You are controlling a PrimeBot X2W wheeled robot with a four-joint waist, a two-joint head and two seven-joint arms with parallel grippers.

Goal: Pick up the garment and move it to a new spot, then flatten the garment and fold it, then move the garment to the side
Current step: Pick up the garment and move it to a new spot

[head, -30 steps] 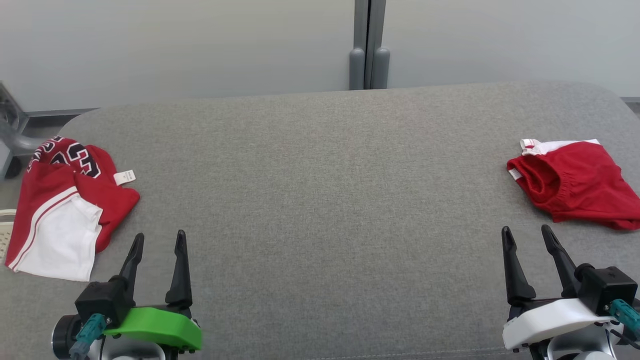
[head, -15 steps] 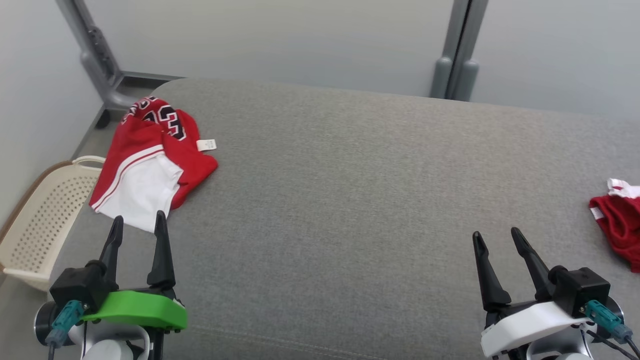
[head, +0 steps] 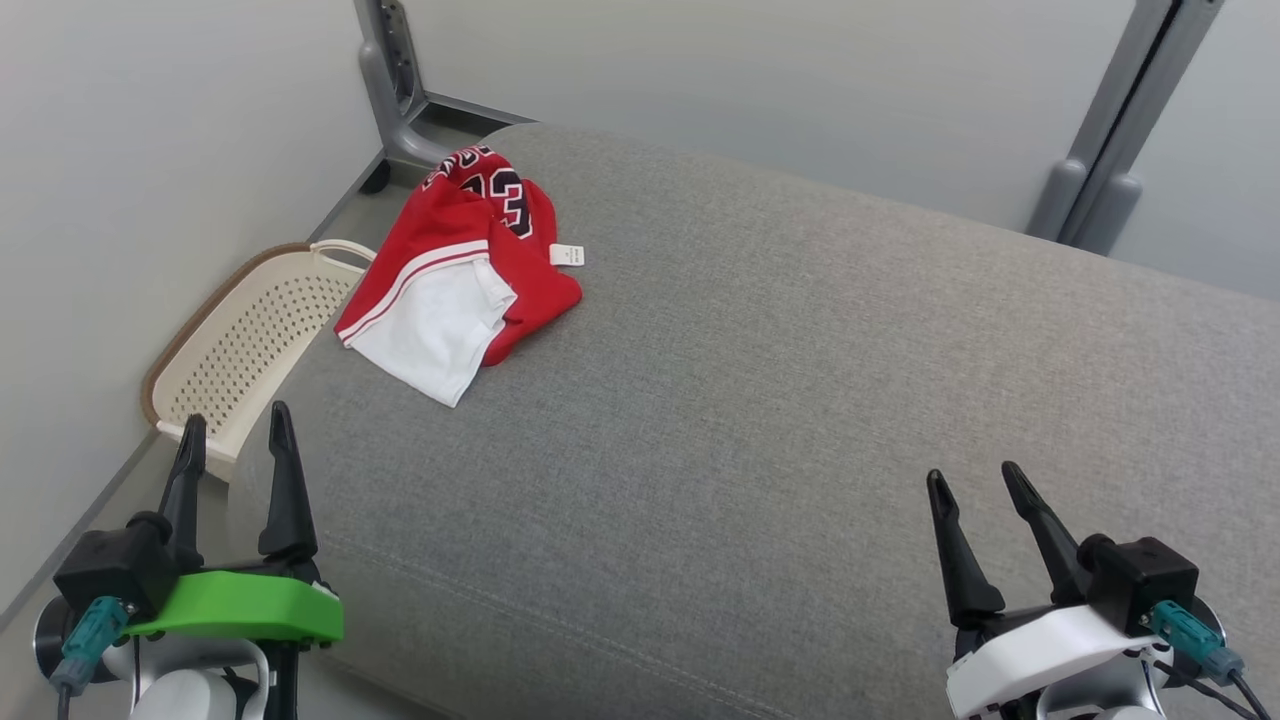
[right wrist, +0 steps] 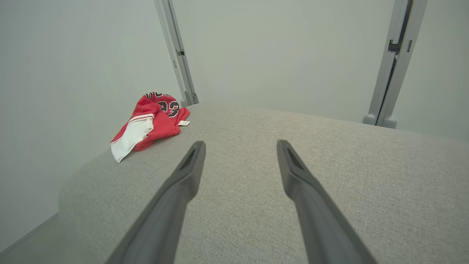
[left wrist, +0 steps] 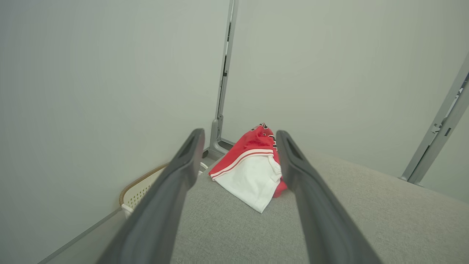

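Observation:
A crumpled red and white garment (head: 455,270) with black numerals and a small white tag lies near the far left corner of the grey cushioned surface (head: 800,400). The same garment (left wrist: 251,168) appears ahead between the fingers in the left wrist view, and the garment (right wrist: 148,123) sits at the left in the right wrist view. My left gripper (head: 235,435) is open and empty at the lower left, over the cushion's left edge, well short of the garment. At the lower right my right gripper (head: 975,478) is open and empty above bare cushion.
A cream perforated basket (head: 245,340) stands on the floor against the wall, left of the cushion. Grey metal posts (head: 395,90) rise behind the far left corner, and another post (head: 1120,160) stands at the far right.
The head camera has swung left: the garment now sits nearer the middle of the view, the basket has come in, and the red shorts at the right have left the picture. Both grippers stay open.

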